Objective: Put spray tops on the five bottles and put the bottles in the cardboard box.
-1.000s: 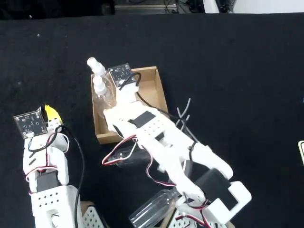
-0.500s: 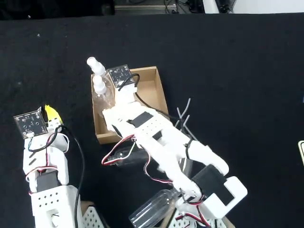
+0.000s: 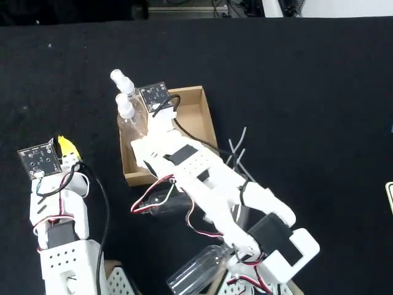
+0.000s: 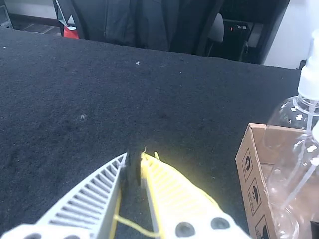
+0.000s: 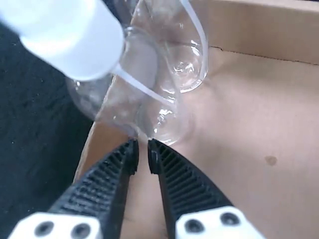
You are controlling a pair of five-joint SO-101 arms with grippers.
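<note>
The cardboard box [image 3: 201,117] lies in the middle of the black table. Two clear bottles with white spray tops lean in its left side, one [image 3: 121,80] behind the other [image 3: 128,110]. My right arm [image 3: 184,157] stretches over the box. Its gripper [image 5: 140,145] is shut and empty, low inside the box [image 5: 249,124], just short of the nearer bottle's base [image 5: 162,119], beneath the spray top [image 5: 70,35]. My left gripper [image 4: 134,157] is shut on nothing above bare cloth left of the box [image 4: 251,164]; its yellow finger [image 3: 67,146] shows from above.
A capless clear bottle [image 3: 196,273] lies at the table's front edge by the right arm's base. Another clear bottle [image 3: 161,201] lies partly under that arm. Thin grey tubes [image 3: 238,147] lie right of the box. Open cloth spreads to the far side and right.
The two bottles in the box have tipped slightly to the left, and the right arm has shifted a little that way. The left arm has kept still.
</note>
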